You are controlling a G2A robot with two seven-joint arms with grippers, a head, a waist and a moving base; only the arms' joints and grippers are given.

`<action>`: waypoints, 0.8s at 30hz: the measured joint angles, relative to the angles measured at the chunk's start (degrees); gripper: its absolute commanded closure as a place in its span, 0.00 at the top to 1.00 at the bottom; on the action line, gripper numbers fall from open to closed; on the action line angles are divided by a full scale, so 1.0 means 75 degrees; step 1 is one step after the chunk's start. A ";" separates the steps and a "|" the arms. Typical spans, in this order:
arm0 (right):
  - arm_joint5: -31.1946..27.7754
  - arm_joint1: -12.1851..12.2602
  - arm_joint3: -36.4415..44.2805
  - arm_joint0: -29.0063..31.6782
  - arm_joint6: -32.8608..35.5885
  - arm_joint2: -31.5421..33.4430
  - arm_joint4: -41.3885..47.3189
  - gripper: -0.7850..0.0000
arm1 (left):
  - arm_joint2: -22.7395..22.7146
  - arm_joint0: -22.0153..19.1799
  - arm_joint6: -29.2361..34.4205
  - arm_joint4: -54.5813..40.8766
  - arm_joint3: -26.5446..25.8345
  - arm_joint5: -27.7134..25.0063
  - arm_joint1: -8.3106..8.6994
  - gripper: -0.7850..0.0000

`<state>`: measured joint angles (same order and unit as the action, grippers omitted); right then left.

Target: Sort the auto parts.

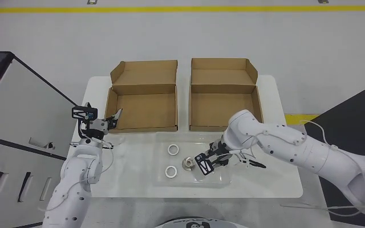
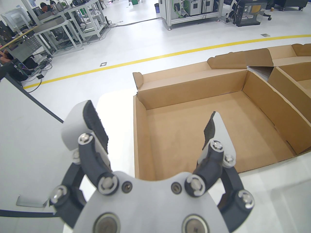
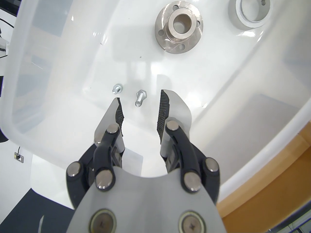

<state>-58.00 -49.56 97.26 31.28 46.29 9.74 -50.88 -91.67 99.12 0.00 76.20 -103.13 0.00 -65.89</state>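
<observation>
A clear plastic tray (image 1: 197, 142) at the table's front holds two white rings (image 1: 173, 149) (image 1: 170, 171) and a metal flange (image 1: 187, 164). In the right wrist view the flange (image 3: 179, 27) and one ring (image 3: 252, 5) lie beyond two small bolts. One bolt (image 3: 140, 97) lies between the tips of my open right gripper (image 3: 141, 100); the other bolt (image 3: 117, 88) is just beside it. My right gripper (image 1: 206, 164) hangs low inside the tray. My left gripper (image 1: 112, 118) is open with nothing in it at the left box's near left corner (image 2: 136, 132).
Two open cardboard boxes, the left box (image 1: 145, 108) and the right box (image 1: 225, 105), stand side by side behind the tray, flaps folded back. White table surface lies bare left of the tray (image 1: 131, 165).
</observation>
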 measured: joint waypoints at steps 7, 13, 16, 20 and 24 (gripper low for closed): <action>0.0000 -0.0026 -0.0115 0.0079 0.0000 0.0000 -0.0071 0.44 | 0.0000 0.0000 0.0000 0.0000 0.0000 0.0000 0.0000 1.00; 0.0000 -0.0063 -0.0212 0.0074 0.0000 0.0000 -0.0065 0.41 | 0.0000 0.0000 0.0000 0.0000 0.0000 0.0000 0.0000 1.00; 0.0000 -0.0089 -0.0260 0.0074 0.0000 0.0000 -0.0042 0.40 | 0.0000 0.0000 0.0000 0.0000 0.0000 0.0000 0.0000 1.00; 0.0000 -0.0121 -0.0320 0.0091 0.0000 0.0000 -0.0042 0.39 | 0.0000 0.0000 0.0000 0.0000 0.0000 0.0000 0.0000 1.00; 0.0000 -0.0160 -0.0379 0.0113 0.0000 0.0000 -0.0037 0.38 | 0.0000 0.0000 0.0000 0.0000 0.0000 0.0000 0.0000 1.00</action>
<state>-58.00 -50.76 94.42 32.13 46.29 9.74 -51.16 -91.67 99.12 0.00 76.20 -103.13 0.00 -65.89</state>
